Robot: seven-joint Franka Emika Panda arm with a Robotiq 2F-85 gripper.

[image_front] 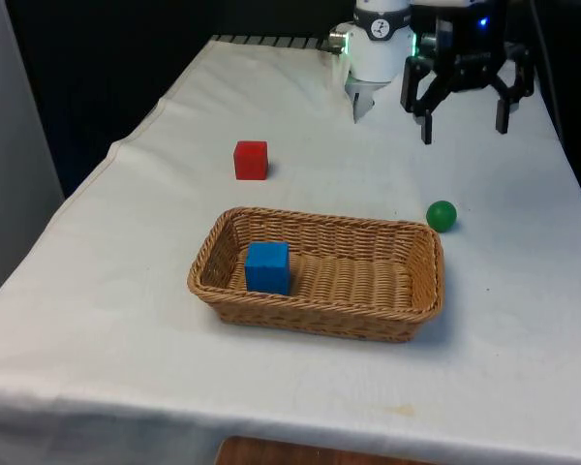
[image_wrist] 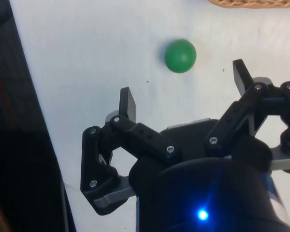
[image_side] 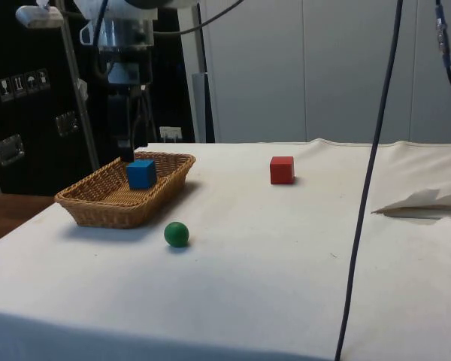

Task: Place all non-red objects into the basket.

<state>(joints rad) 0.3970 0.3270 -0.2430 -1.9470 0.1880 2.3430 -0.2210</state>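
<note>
Jaws of your gripper (image_front: 463,124) were spread apart, holding nothing. Green ball (image_front: 442,215) sat on cloth at basket's (image_front: 418,293) 1 o'clock. Looked light, hard, prone to rolling: pinch across its middle.

A lab: cloth-draped table (image_front: 523,320), black curtains (image_front: 107,58), dark cabinets (image_side: 30,113), hanging cables (image_side: 372,173)

The room is bright and the light is soft and even. The white cloth (image_front: 320,397) shines pale, with no hard glare. The basket (image_front: 407,315) and the green ball (image_side: 177,234) drop small, soft shadows close under them. The curtains behind stay very dark.
</note>
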